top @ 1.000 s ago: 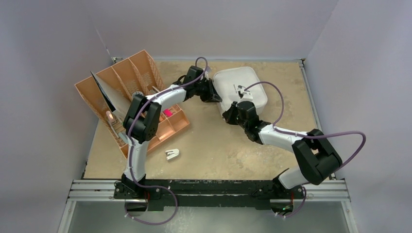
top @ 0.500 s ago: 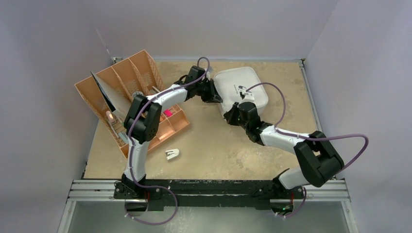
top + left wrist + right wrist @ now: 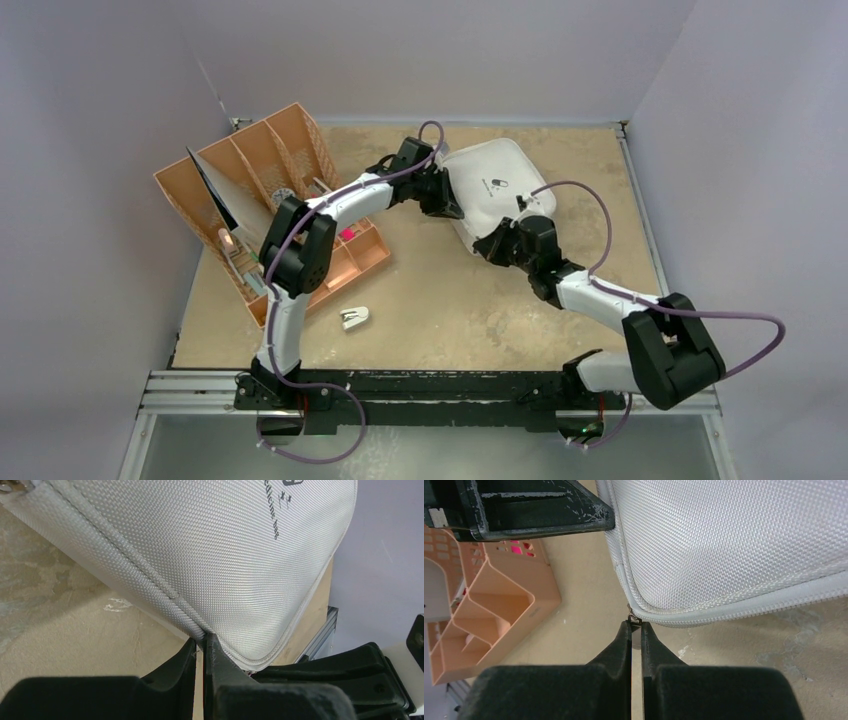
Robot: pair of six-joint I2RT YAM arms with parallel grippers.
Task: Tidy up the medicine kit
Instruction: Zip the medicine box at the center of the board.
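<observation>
The widest free room is lying on the bare desk (image 3: 440, 290) between the two arms, open from the near edge up to the medicine kit (image 3: 480, 170). A small white object (image 3: 354, 318) is sitting at its left fringe. The left arm (image 3: 345, 200) is stretching across above the orange organizer trays (image 3: 300, 130), barring a straight way into their near compartments. The right arm (image 3: 600, 296) is slanting across the near right. Right of the kit, a bare strip is running along to the side wall (image 3: 720, 150); behind the kit only a narrow band is showing.
</observation>
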